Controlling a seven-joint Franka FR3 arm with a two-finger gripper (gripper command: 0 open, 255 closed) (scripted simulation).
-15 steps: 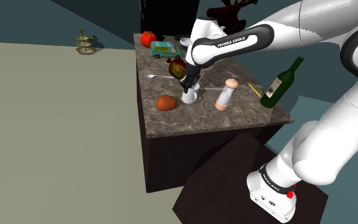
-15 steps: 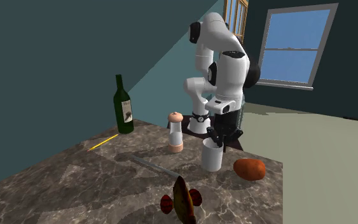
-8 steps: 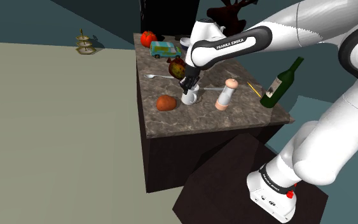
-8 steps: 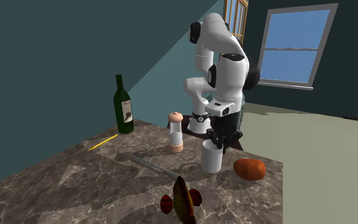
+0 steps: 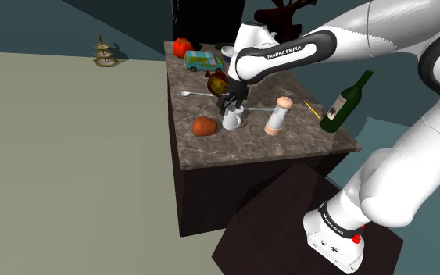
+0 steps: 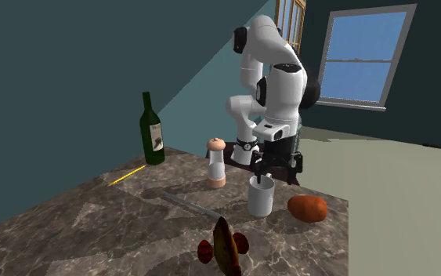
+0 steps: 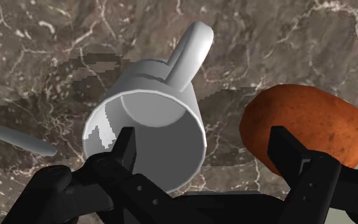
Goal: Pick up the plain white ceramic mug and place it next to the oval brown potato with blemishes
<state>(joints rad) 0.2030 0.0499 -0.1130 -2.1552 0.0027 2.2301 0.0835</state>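
Gripper (image 5: 232, 104): fingers wide apart, holding nothing, just above the mug's rim.
Mug (image 7: 145, 121): white, upright on the marble counter (image 5: 288, 141).
Potato (image 7: 304, 127): just beside the mug.

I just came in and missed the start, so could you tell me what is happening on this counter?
A white Franka arm is working with a white mug on a marble counter. Its black gripper hovers just above the mug's rim with the fingers open, clasping nothing. The mug stands upright beside a brown potato, close but apart from it, so the placing looks done.
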